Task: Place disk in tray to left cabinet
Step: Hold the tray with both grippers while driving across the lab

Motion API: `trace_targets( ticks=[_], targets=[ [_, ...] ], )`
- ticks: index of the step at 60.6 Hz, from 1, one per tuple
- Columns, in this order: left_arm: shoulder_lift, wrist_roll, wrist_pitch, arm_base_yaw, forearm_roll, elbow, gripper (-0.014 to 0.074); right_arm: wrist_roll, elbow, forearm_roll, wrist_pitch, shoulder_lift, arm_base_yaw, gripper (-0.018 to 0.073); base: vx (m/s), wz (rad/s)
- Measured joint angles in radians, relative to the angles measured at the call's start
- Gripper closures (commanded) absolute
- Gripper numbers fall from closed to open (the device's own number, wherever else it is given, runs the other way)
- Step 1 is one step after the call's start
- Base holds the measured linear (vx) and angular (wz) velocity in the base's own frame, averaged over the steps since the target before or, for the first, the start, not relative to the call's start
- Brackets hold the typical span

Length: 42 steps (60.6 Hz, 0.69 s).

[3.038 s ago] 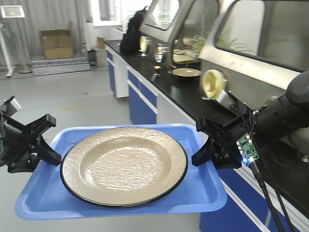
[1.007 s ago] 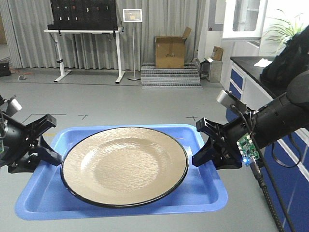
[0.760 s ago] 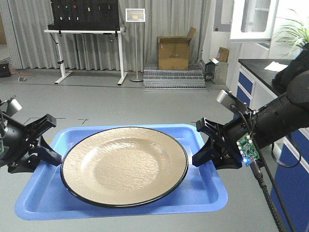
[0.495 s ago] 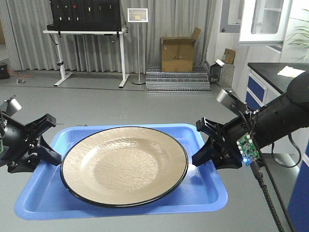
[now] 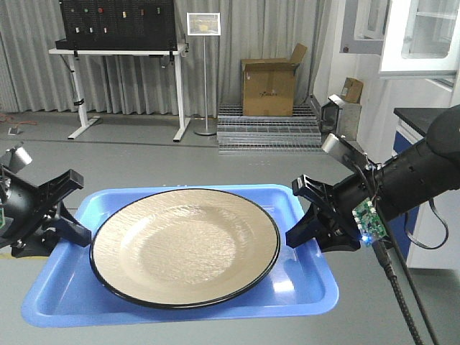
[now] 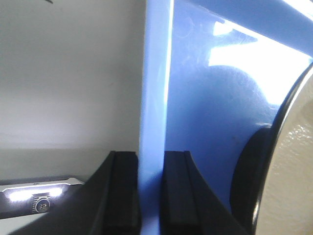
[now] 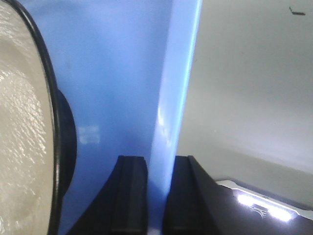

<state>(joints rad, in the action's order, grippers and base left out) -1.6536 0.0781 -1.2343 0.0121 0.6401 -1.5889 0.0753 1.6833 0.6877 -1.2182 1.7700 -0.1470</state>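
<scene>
Behind the load, the room has swung round since a few seconds back; a grey curtain and a cardboard box now fill the far side. My left gripper pinches the left rim of the tray and my right gripper pinches the right rim. I judge the tray light but bendy. The glossy plate lies loose in its middle and could slide, so I keep it level. Both arms reach forward, spread wide. A cabinet shows at the right edge.
</scene>
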Motion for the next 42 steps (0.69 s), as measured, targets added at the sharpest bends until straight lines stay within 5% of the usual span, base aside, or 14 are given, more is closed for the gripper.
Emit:
trace_targets(
  ticks=[42],
  targets=[
    [0.0,0.0,-0.003,0.0,-0.001,0.0,0.0597,0.0,0.002,-0.001,-0.012,0.0,0.0,0.0564,0.66,-0.02]
  ],
)
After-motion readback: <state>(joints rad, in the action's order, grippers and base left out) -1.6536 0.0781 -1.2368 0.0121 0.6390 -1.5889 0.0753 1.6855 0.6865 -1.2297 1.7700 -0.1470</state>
